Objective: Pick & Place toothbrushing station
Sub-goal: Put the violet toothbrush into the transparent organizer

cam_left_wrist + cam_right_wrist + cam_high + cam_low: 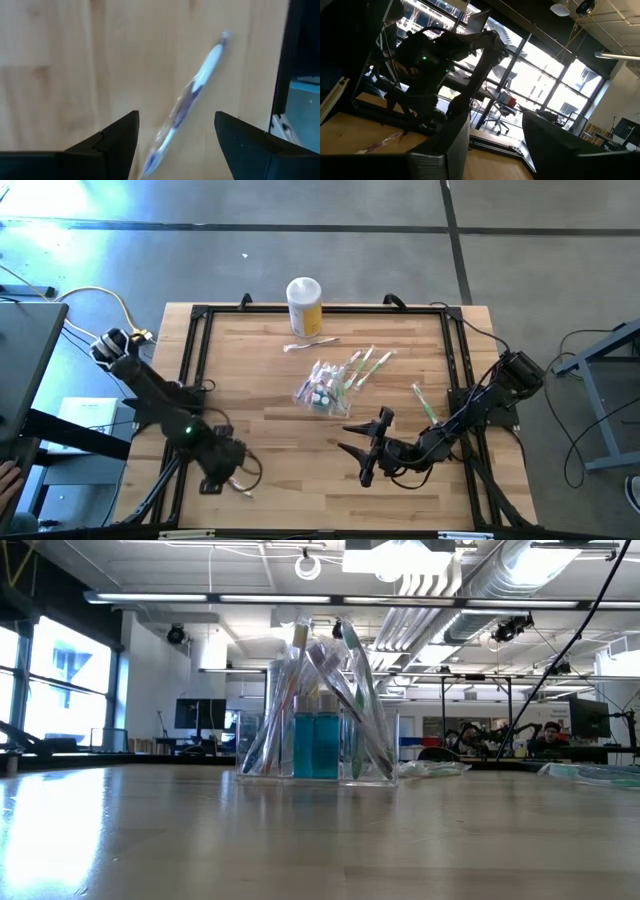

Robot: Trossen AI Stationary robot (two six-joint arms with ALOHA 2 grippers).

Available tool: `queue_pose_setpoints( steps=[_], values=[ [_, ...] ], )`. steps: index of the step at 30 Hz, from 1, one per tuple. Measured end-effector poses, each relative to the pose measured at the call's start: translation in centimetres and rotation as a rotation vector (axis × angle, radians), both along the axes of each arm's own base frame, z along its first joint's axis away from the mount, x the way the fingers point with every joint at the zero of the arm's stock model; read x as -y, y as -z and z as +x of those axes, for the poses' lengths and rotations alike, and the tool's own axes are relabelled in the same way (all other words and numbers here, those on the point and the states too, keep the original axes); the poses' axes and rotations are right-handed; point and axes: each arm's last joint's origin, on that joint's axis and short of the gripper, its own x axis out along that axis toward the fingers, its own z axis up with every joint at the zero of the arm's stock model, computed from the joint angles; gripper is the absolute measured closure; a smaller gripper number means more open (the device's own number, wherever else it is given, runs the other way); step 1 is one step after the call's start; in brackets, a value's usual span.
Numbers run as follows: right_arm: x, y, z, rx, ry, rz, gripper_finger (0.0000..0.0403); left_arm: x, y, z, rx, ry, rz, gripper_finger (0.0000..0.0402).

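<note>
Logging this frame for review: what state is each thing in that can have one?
toothbrushing station: mid-table, holding brushes, not gripped.
yellow jar: upright, white lid on, at the far edge.
wrapped toothbrush: flat on the wood under the left gripper, not held.
green toothbrush: lying loose by the right arm.
left gripper: open, empty.
right gripper: open, empty.

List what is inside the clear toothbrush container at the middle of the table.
The clear container holds several wrapped toothbrushes leaning outward and two blue bottles standing upright at its centre. Whatever sits behind the bottles is covered, and the exact number of brushes cannot be told.
</note>
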Motion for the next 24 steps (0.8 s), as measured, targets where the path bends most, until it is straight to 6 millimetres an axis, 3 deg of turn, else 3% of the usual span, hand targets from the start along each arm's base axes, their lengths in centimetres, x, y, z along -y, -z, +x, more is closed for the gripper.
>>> queue_pose_setpoints(
  steps=[4,12,16,24],
  values=[
    [0.0,0.0,0.0,-0.001,0.002,-0.004,0.0228,1.3,1.9,-1.2,0.059,0.02,-0.02,0.0149],
    [0.5,0.0,0.3,-0.001,0.017,-0.005,0.0228,1.9,5.7,-3.3,0.011,-0.136,-0.113,0.0149],
    [1.0,0.6,0.9,-0.049,0.031,-0.009,0.0228,2.3,6.3,-4.1,0.007,-0.155,-0.154,0.0149],
    [1.8,1.4,1.6,-0.109,0.042,0.0,0.0228,2.2,7.0,-4.8,0.083,-0.138,-0.074,0.0149]
  ],
)
